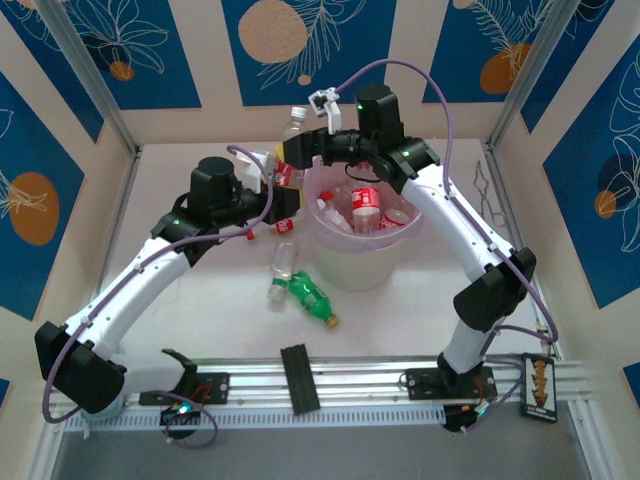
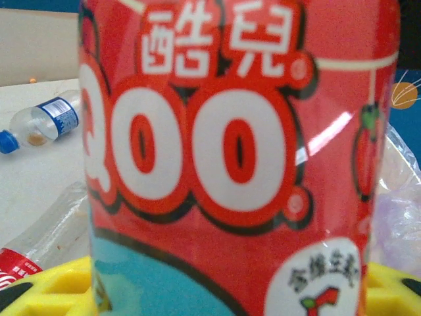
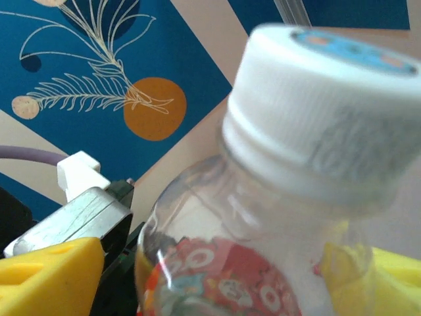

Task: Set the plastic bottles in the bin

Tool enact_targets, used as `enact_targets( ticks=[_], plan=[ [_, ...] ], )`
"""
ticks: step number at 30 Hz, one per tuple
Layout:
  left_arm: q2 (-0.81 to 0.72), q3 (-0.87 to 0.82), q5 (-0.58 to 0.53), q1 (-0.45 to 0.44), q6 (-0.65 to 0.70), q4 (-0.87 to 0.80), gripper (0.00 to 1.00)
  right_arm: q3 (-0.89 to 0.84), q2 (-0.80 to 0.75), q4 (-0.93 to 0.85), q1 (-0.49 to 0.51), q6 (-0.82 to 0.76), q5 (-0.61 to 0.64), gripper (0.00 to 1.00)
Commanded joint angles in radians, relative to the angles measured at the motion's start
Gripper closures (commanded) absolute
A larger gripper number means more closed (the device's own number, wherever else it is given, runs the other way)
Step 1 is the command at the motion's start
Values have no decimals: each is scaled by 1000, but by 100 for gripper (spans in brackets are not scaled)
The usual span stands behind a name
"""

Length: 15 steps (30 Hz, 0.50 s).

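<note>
- Top external view: both arms meet at the far left side of the bin [image 1: 345, 262], where one bottle [image 1: 292, 130] is up in the air.
- This bottle is clear, with a red label and a white cap [image 3: 322, 112].
- Left wrist view: the left gripper [image 2: 217, 296] has the bottle between its yellow fingers [image 2: 52, 283], closed on the red label part.
- Right wrist view: the right gripper [image 3: 217, 276] has a yellow finger on each side of the bottle, just under the cap. I cannot tell if it is squeezing.
- Some red-label bottles [image 1: 365, 205] lie inside the bin.
- A green bottle [image 1: 310, 298] and a clear bottle [image 1: 283, 262] lie on the worktop [image 1: 200, 300], near the bin.
- A blue-label bottle [image 2: 46, 122] lies on its side on the worktop.
</note>
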Motion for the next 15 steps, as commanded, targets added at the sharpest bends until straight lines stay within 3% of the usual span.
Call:
enact_targets(
  ticks=[1, 3, 8, 10, 12, 15],
  plan=[
    [-20, 25, 24, -22, -8, 42, 99, 3, 9, 40, -9, 33, -40, 28],
    [-26, 24, 24, -23, -9, 41, 99, -4, 6, 41, -13, 32, -36, 39],
    [-22, 28, 38, -29, -20, 43, 96, -18, -2, 46, -17, 35, -35, 48],
    [-25, 26, 40, -30, -23, 47, 78, -23, -6, 46, -20, 32, -32, 49],
    [-34, 20, 49, -30, -33, 66, 43, -28, -17, 48, -25, 29, -26, 51],
    [-45, 9, 75, -30, -42, 86, 13, -84, -58, 117, -32, 38, -24, 53]
  ],
)
